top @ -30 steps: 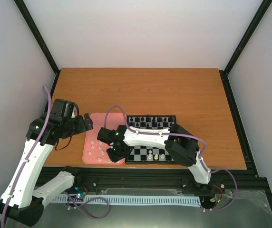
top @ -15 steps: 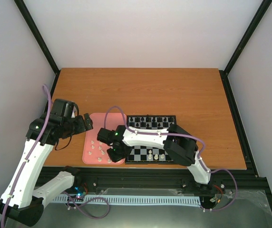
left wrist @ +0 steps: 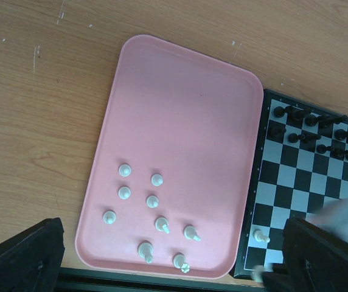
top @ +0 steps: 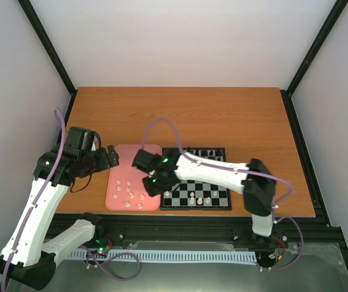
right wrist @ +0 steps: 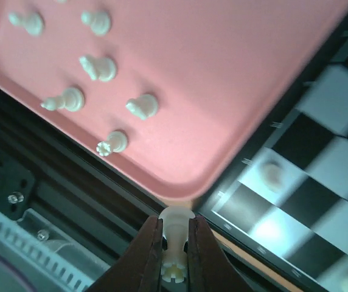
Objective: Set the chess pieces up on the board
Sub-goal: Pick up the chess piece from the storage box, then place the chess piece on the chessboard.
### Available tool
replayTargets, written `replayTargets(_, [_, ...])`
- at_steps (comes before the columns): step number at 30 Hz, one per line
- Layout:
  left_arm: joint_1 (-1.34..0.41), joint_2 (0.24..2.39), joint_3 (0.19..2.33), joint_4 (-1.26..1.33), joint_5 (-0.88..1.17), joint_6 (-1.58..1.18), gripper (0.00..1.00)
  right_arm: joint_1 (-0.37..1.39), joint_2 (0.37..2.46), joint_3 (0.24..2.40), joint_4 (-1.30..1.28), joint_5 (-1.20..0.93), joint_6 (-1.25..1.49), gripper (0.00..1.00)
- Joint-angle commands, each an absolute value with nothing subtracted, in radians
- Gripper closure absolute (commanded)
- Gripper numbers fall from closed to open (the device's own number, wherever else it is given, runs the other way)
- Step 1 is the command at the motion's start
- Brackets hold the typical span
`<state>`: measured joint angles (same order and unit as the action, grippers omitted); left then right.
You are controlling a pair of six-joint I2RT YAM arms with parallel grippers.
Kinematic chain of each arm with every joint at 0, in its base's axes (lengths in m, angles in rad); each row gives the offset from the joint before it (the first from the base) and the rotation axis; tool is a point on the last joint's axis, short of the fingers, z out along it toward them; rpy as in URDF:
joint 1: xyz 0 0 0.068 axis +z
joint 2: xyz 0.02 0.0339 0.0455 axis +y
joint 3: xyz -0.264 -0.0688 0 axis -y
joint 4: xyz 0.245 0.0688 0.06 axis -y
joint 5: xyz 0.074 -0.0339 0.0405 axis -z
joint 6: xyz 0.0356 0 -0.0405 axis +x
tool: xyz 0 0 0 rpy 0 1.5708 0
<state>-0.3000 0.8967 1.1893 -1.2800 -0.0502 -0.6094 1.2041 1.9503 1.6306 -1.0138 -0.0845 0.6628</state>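
Pinched shut on a cream chess piece (right wrist: 175, 220), the right gripper (right wrist: 174, 236) should carry it upright and set it centred on a square of the board (right wrist: 320, 182).

Scuffed wood-grain table (left wrist: 34, 121), smooth matt pink tray (left wrist: 180, 103) (plastic, by the look), shiny silvery-checked board (left wrist: 295, 182), cream chessmen (left wrist: 156, 179) smooth like plastic.

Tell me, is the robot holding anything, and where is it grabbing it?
Yes. The right gripper pinches one cream-white chess piece by its narrow middle, both ends sticking out. The left gripper is open and holds nothing.
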Motion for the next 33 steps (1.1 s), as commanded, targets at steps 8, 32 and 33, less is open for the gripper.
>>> replayTargets(8, [-0.299, 0.904, 1.226, -1.260, 0.007, -0.604, 0.00, 0.918, 1.401, 1.151, -1.102, 0.054, 0.861, 0.94])
replayTargets(32, [-0.299, 0.910, 1.213, -1.238, 0.046, -0.609, 0.00, 0.709, 1.213, 0.729, -0.987, -0.035, 0.906, 0.93])
replayTargets(33, [-0.299, 0.911, 1.212, -1.238, 0.045, -0.608, 0.00, 0.703, 1.219, 0.727, -0.982, -0.034, 0.898, 0.93])
